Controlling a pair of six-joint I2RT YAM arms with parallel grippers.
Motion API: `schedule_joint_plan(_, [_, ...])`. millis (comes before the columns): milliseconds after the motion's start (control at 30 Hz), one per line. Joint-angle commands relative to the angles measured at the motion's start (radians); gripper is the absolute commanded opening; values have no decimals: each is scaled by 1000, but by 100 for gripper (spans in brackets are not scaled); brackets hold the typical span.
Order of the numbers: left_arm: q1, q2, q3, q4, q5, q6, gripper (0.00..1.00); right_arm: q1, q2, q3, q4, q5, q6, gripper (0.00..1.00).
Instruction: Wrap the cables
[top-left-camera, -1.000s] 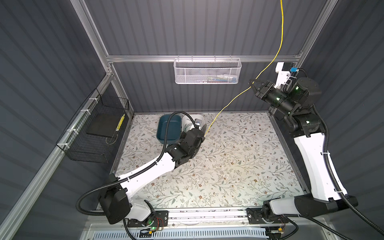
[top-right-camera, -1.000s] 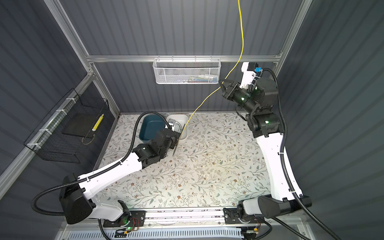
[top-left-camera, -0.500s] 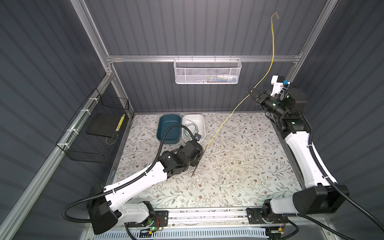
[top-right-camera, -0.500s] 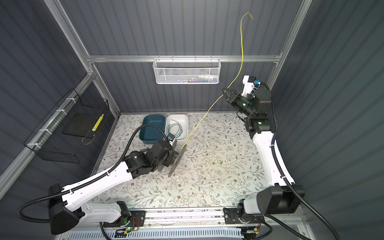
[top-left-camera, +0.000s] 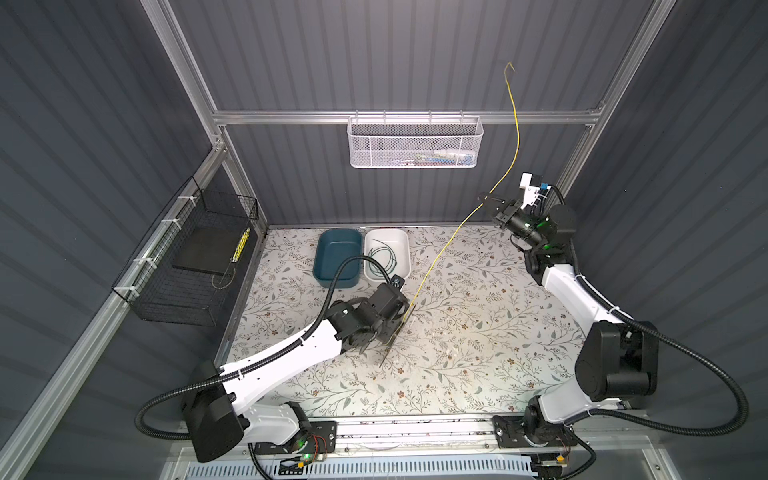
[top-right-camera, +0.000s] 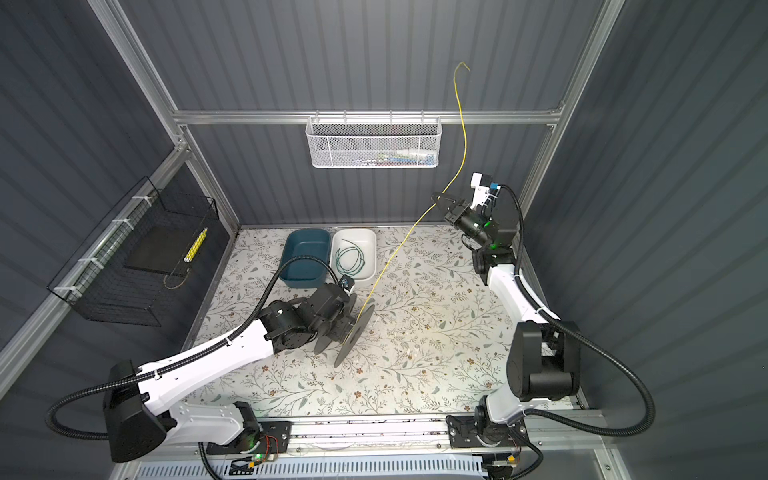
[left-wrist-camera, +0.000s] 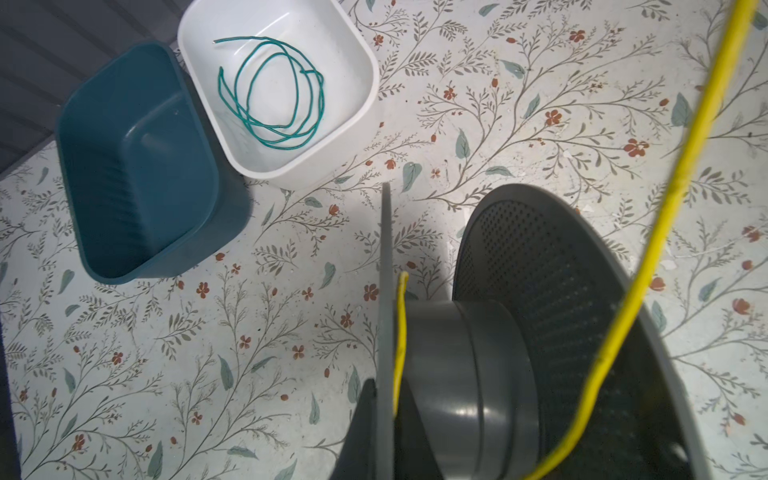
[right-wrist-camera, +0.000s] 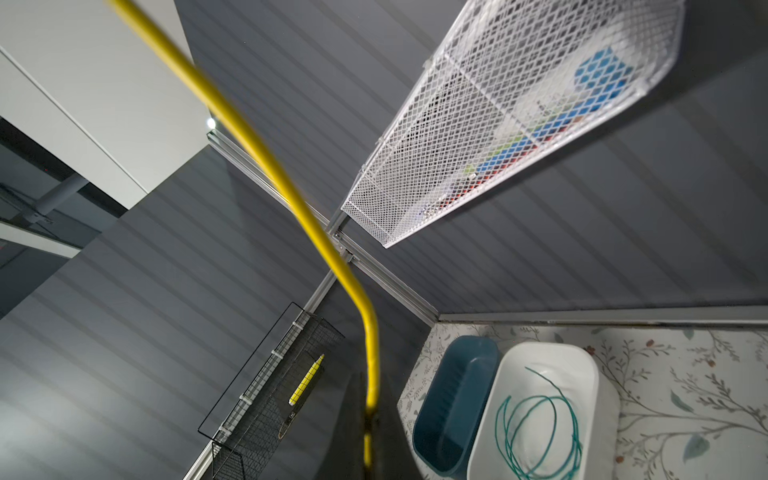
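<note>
Fingers of the right gripper (top-right-camera: 437, 198) are pressed together on the yellow cable (top-right-camera: 464, 124), high at 2 o'clock over the table (top-right-camera: 415, 374). Fingers of the left gripper (top-right-camera: 330, 329) are clamped on the near flange of a grey spool (top-right-camera: 354, 338), close to the table's middle and a little toward 9 o'clock. The cable slants from the pinch down to the spool, where a short stub pokes up beside the thin flange (left-wrist-camera: 386, 270).

A second ago the spool was back at 12 o'clock by the bins, and the cable ran out of the top of both top views. Now the spool has come toward 6 o'clock, the cable's hooked tip shows against the back wall (top-left-camera: 415, 62), and the right gripper sits a little lower.

The white bin (left-wrist-camera: 357, 70), near 12 o'clock, holds the green cable (left-wrist-camera: 286, 139) in loose loops. The teal bin (left-wrist-camera: 137, 166), just beside it at its 9 o'clock, shows a bare ribbed floor. A white mesh basket (top-left-camera: 374, 145) on the back rail holds small blue, green and red items too blurred to name. A black wire basket (top-left-camera: 174, 305) at 9 o'clock holds a black slab (top-left-camera: 203, 249) and a yellow pen-shaped thing (top-right-camera: 195, 245).
</note>
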Motion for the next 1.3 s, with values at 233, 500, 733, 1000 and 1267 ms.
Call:
schedule_joint_plan(233, [0,71,92,-166,111,34,0,-25,68,12,263,39,73,9])
schedule_joint_plan(500, [-8,70,102,-174,127,30,0,-25,84,59,179,67,33,8])
schedule_joint_plan(733, [-9,61,85,-184,119,26,0,-44,86,115,108,66,1,15])
schedule_joint_plan(1000, [-8,21,55,-201,91,17,0,-128,49,131,13,51,-25,12])
schedule_joint_plan(1267, [-9,0,39,-214,78,15,0,-213,35,134,-41,4,-26,14])
